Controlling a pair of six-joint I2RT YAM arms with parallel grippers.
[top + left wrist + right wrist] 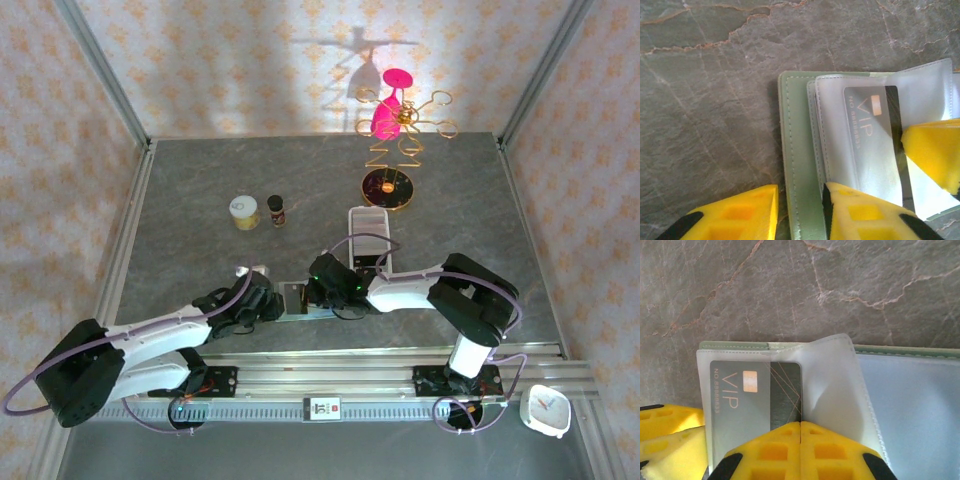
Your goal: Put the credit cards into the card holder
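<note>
1. The left gripper [800,194] has its fingers spread and pinches nothing. The green edge of the card holder [795,150] lies in the gap between them. Its right-hand finger [865,212] overlaps the clear sleeve [830,115]. Outside its left-hand finger there is bare stone-patterned table [705,100], with open room.
2. The card holder lies open and flat between the two grippers. Its green border runs just beyond both sets of fingertips. A grey card [735,395] marked VIP sits in the sleeve. The card's left part looks milky under the plastic, and its right part looks darker.
3. The right gripper [800,432] has its fingers pressed together, with the tips well in from the sleeve's near edge by the card's right end. Whether they nip the plastic cannot be told. The left gripper's yellow fingers [670,435] sit just to its left. A loose leaf of the sleeve bulges up just right of the tips.
4. Seen from above, a pale jar [244,211] and a small dark bottle [276,209] stand well beyond the left gripper's fingers.
5. A white tray [368,222] lies near, beyond the right gripper's fingers. A gold wire stand [400,130] stands farther back.
6. A metal rail [330,375] runs behind both grippers at the table's near edge. A white clock [547,410] sits off to the right of it.
</note>
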